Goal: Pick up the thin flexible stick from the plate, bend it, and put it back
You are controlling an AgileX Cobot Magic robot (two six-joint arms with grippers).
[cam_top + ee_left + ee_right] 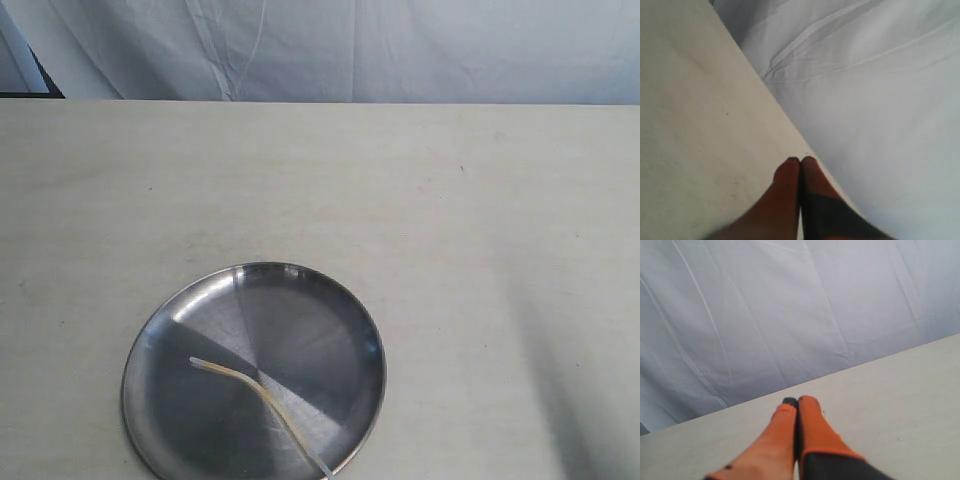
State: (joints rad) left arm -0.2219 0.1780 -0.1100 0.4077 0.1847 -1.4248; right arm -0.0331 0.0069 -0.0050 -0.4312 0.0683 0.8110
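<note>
The round silver plate [330, 310] lies on the pale table at the lower middle of the exterior view, its near rim cut off by the frame. The thin cream-yellow stick [262, 396] lies across it, kinked, running from the plate's left part to its near right rim. Neither arm shows in the exterior view. My left gripper [800, 160] is shut with nothing between its orange fingers, held high and pointing toward the table's far edge and the white cloth. My right gripper [797, 400] is also shut and empty, held high, far from the cloth. Plate and stick are out of both wrist views.
A white wrinkled cloth [400, 50] hangs behind the table's far edge. A dark object [30, 80] shows at the far left corner. A soft shadow [560, 380] falls across the table's right side.
</note>
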